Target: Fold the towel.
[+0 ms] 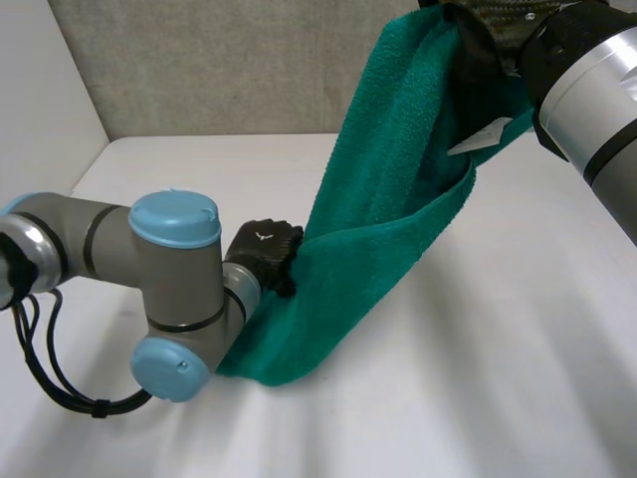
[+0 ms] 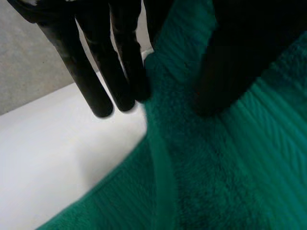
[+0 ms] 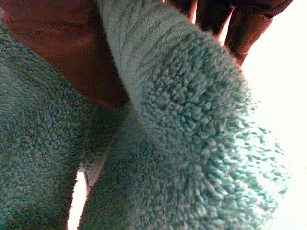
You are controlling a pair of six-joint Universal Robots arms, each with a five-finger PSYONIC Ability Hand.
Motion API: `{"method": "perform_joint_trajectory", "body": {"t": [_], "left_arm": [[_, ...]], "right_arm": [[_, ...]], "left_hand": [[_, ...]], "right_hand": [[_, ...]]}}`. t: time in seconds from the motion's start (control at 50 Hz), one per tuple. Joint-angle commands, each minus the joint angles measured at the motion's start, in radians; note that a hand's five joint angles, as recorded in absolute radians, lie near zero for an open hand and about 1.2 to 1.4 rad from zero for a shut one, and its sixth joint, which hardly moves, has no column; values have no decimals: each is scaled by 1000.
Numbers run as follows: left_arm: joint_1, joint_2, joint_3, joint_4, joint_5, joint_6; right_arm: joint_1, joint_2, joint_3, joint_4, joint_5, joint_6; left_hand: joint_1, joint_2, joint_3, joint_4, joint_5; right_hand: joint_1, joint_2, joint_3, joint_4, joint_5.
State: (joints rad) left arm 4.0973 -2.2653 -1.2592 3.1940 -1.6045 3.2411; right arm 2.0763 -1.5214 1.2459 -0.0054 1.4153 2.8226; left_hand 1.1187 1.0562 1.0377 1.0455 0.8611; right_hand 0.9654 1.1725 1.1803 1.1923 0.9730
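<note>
Holding towel [image 1: 378, 219] high far right, my right hand [image 1: 488, 50] pinching it; left hand [image 1: 261, 254] pinches its near edge. Fold not yet laid.

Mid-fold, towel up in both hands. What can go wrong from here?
1. The left hand pinches the towel just at its edge; tension from the raised right hand may pull it free.
2. The towel's low end lies on the table against the left arm; it may bunch.

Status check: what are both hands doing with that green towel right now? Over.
Right hand pinching towel, lifted high. Left hand pinching lower edge, down by table. Nothing blocking.
</note>
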Motion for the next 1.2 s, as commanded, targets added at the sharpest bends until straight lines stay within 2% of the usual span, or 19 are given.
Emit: {"method": "perform_joint_trajectory", "body": {"t": [0.02, 0.06, 0.14, 0.22, 0.38, 0.48, 0.62, 0.64, 0.66, 0.7, 0.74, 0.82, 0.86, 0.92, 1.02, 1.04, 1.1, 1.12, 1.2], "left_arm": [[9, 38, -9, 6, -32, -4], [30, 181, -76, 17, -67, -11], [44, 279, -140, 33, -69, -11], [55, 400, -241, 32, -60, -4], [58, 621, -437, 27, -52, 0], [57, 682, -520, 27, -11, -1], [49, 667, -565, 30, 37, -11], [49, 656, -565, 35, 37, -11], [49, 641, -563, 38, 35, -9], [57, 595, -552, 41, 34, -6], [64, 573, -542, 40, 32, -3], [107, 549, -517, 38, 18, -3], [132, 549, -516, 38, 9, -3], [136, 558, -519, 37, 1, -3], [124, 573, -525, 30, 6, -3], [120, 579, -526, 29, 8, -3], [86, 604, -528, 24, 9, -1], [75, 609, -528, 23, 8, -1], [34, 619, -529, 17, 3, 2]], "right_arm": [[-18, 24, -9, 57, 49, -8], [-39, 79, -31, 90, 66, -14], [-85, 188, -80, 128, 83, -31], [-171, 370, -164, 197, 115, -106], [-183, 538, -267, 269, 146, -160], [-180, 593, -301, 272, 139, -150], [-151, 701, -350, 272, 137, -135], [-142, 711, -356, 272, 137, -127], [-128, 730, -373, 272, 140, -109], [-125, 742, -388, 272, 146, -92], [-125, 738, -402, 272, 149, -65], [-128, 698, -395, 274, 146, -19], [-128, 681, -387, 274, 143, -12], [-130, 575, -327, 274, 136, -12], [-134, 487, -240, 271, 128, -22], [-137, 401, -139, 268, 114, -41], [-139, 357, -76, 260, 96, -58], [-145, 305, 19, 255, 53, -86], [-148, 247, 151, 249, -24, -127]], "left_hand": [[278, 340, 359, 351, 361], [278, 340, 359, 351, 361], [278, 340, 359, 351, 361], [278, 340, 359, 351, 361], [278, 340, 359, 351, 361], [278, 340, 359, 351, 361], [278, 340, 359, 351, 361], [272, 335, 353, 345, 355], [205, 268, 286, 278, 288], [-35, 27, 46, 38, 48], [-150, -88, -69, -77, -67], [-265, -202, -184, -192, -182], [-406, -343, -325, -332, -323], [-473, -411, -392, -400, -390], [-524, -461, -443, -450, -440], [-524, -461, -443, -450, -440], [-524, -461, -443, -450, -440], [-524, -461, -443, -450, -440], [-524, -461, -443, -450, -440]], "right_hand": [[431, 224, 216, 204, 249], [431, 224, 216, 204, 249], [431, 224, 216, 204, 249], [431, 224, 216, 204, 249], [431, 224, 216, 204, 249], [431, 224, 216, 204, 249], [431, 224, 216, 204, 249], [321, 114, 107, 95, 139], [-66, -273, -281, -293, -248], [-409, -616, -624, -636, -591], [-598, -805, -813, -825, -780], [-684, -891, -898, -910, -866], [-684, -891, -899, -911, -866], [-681, -888, -896, -908, -863], [-666, -873, -881, -893, -848], [-640, -847, -855, -867, -822], [-628, -835, -843, -855, -810], [-619, -826, -834, -846, -801], [-599, -806, -814, -826, -781]]}}
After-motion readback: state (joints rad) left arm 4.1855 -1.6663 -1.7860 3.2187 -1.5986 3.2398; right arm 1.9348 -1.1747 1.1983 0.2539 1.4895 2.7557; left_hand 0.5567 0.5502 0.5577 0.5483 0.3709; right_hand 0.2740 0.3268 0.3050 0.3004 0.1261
